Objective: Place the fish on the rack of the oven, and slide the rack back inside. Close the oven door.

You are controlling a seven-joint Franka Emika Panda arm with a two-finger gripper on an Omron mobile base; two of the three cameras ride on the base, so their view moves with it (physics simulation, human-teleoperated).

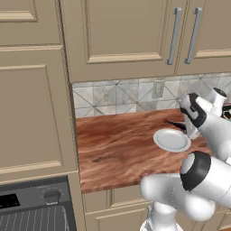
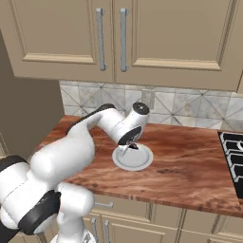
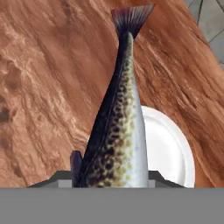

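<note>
From the left base view, the white arm is reaching over the wooden tabletop point(image 1: 122, 144), its gripper point(image 1: 191, 131) hanging just above a white plate point(image 1: 170, 140) at the right of the surface. A dark sliver of the fish point(image 1: 175, 124) is poking out to the left of the hand, above the plate's far edge. Down at the lower left, the oven point(image 1: 34, 196) is showing its grey control strip and one knob, with the silver bars of the rack point(image 1: 31, 220) lying drawn out below it, seemingly waiting for the load. The oven door cannot be made out here.

From the right base view, the arm is arching in from the lower left, and the gripper point(image 2: 129, 148) is pointing down over the plate point(image 2: 133, 157). The catch is hidden behind the hand, though a dark scrap is peeking out at the fingertips. A black stovetop point(image 2: 233, 156) is edging in at the right.

From the hand view, the speckled fish point(image 3: 116, 131) is running away from the gripper point(image 3: 109, 177), tail fin farthest out, its body sitting between the fingers, which appear to be pinching it near the head. The plate point(image 3: 168, 148) is lying beneath and to one side, not touching the fish, so the catch is likely lifted clear for the carry left to the rack.
</note>
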